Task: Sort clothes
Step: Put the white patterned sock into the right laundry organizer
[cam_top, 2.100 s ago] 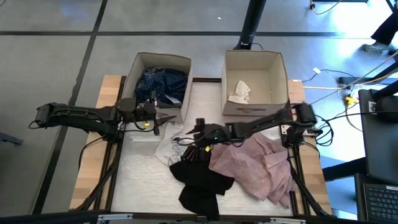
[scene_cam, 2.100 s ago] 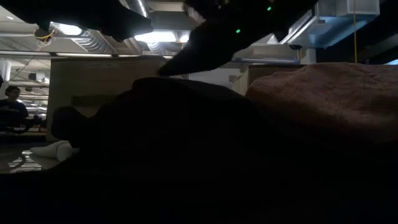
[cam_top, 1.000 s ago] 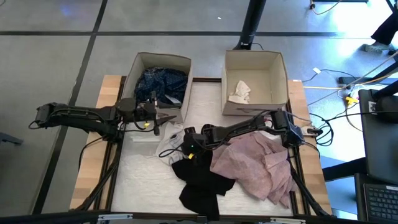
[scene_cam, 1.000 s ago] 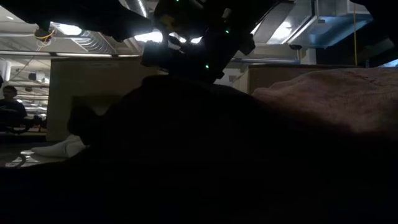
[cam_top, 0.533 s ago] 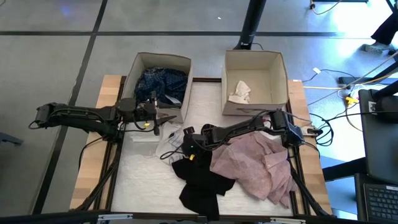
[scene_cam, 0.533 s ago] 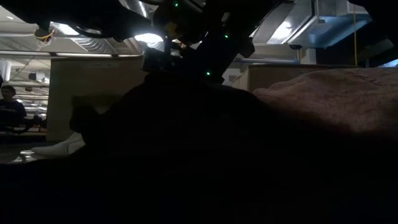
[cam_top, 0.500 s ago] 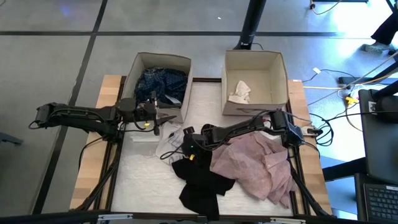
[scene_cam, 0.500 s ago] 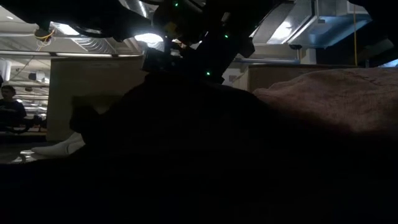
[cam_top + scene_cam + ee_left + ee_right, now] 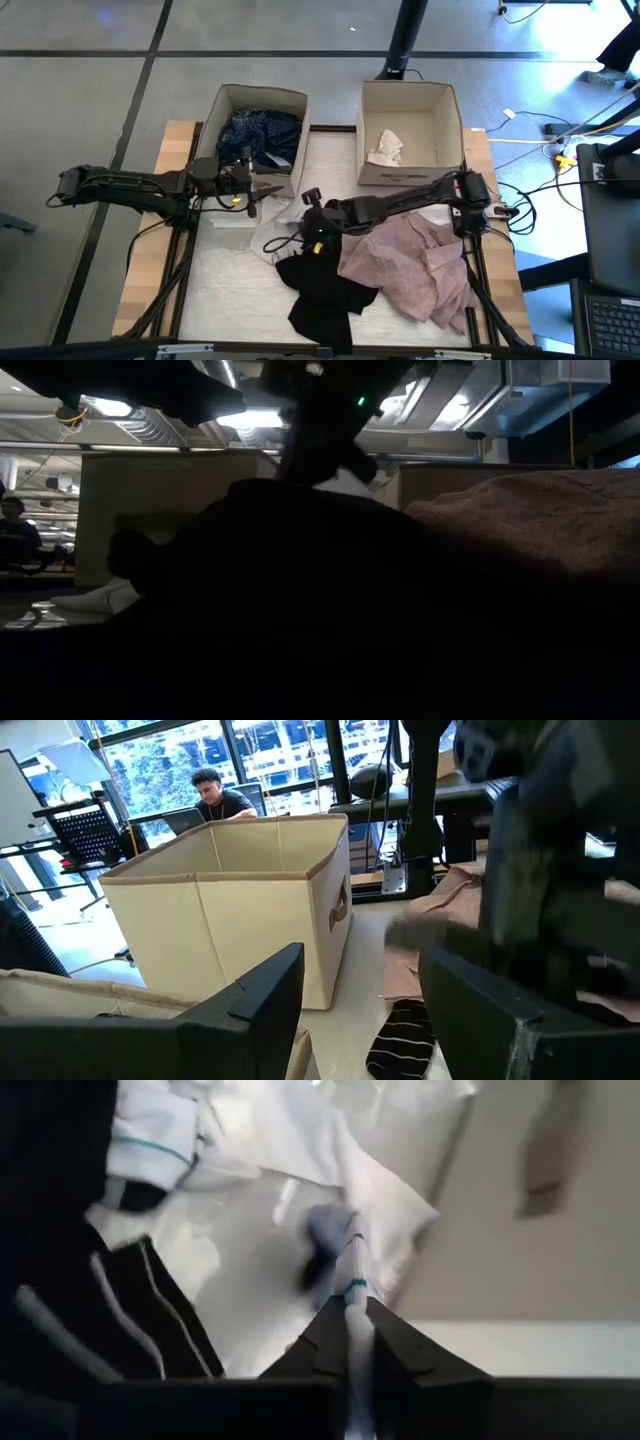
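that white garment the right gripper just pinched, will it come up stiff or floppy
Probably floppy: the white garment lies crumpled in soft folds, and only a thin pinch of it sits in the shut right gripper, so the rest would likely hang and trail. It looks light. It touches the black garment, which it might drag.

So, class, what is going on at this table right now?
A two-armed robot is sorting clothes into two beige boxes. The right gripper has shut on a white garment with thin teal stripes at mid-table, next to a black garment and a pink shirt. The left gripper waits open by the left box, which holds navy clothing. The right box holds a small white piece.
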